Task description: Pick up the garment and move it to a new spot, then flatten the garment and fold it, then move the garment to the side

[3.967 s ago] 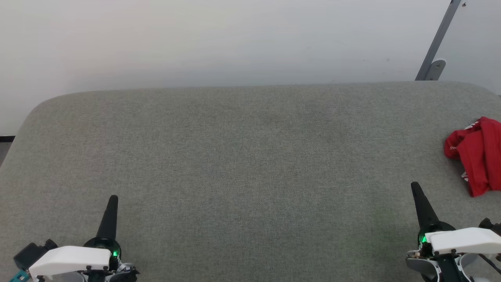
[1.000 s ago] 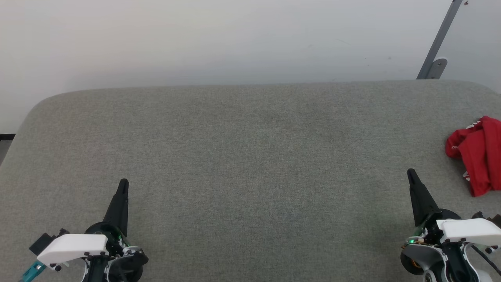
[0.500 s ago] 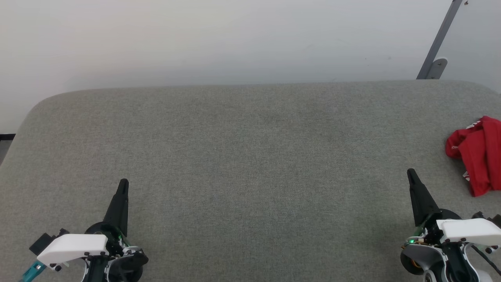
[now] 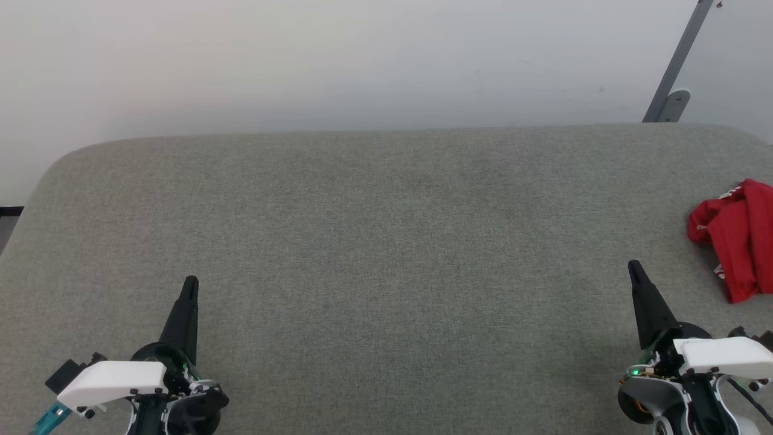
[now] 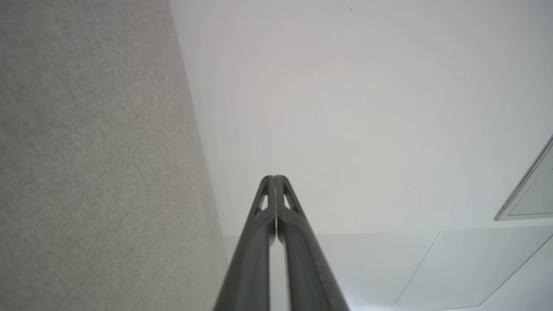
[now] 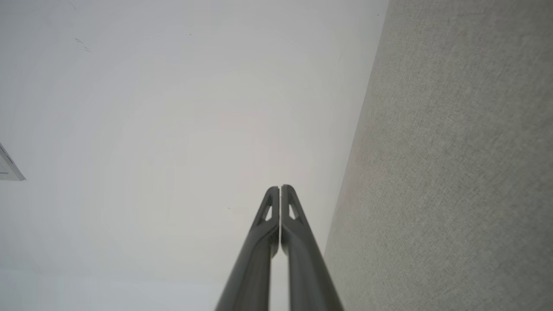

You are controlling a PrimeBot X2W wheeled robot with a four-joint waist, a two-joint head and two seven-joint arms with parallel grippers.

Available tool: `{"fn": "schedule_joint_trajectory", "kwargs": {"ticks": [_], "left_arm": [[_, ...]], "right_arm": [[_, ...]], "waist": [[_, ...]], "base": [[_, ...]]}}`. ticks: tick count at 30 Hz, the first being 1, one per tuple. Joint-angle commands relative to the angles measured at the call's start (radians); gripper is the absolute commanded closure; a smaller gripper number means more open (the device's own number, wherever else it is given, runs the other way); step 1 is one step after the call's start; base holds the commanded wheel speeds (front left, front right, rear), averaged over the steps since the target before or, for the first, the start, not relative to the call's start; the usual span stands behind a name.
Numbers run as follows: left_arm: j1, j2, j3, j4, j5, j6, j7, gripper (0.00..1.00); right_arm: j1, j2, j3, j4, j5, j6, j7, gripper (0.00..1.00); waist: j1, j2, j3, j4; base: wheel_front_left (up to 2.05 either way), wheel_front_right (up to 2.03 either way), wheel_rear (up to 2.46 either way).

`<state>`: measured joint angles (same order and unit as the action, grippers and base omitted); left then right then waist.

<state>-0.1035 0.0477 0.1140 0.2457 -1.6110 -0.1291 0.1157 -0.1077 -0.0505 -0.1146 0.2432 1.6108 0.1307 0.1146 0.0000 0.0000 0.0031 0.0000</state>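
Bright red garment [image 4: 734, 238], crumpled with white trim showing, at the right edge of the grey desk [image 4: 386, 241], left gripper [image 4: 191, 281] at its near left, right gripper [image 4: 633, 266] at its near right, both jaws pressed together

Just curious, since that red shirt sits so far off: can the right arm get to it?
Probably yes. The shirt lies bunched on the grey pad, just ahead and right of the right gripper, with nothing between them. The gripper is shut, so it must open first.
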Motion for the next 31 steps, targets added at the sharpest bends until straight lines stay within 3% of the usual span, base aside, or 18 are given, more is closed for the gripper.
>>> {"fn": "schedule_joint_trajectory", "kwargs": {"ticks": [1, 31], "left_arm": [[-0.012, 0.002, 0.001, -0.001, -0.003, -0.003, 0.001, 1.0], [-0.012, 0.002, 0.001, -0.001, -0.003, -0.003, 0.001, 1.0]], "right_arm": [[-0.003, 0.002, 0.0, 0.003, 0.004, 0.0, 0.003, 1.0], [-0.003, 0.002, 0.0, 0.003, 0.004, 0.0, 0.002, 1.0]], "waist": [[0.0, 0.0, 0.0, 0.0], [0.0, 0.0, 0.0, 0.0]], "base": [[0.0, 0.0, 0.0], [0.0, 0.0, 0.0]]}}
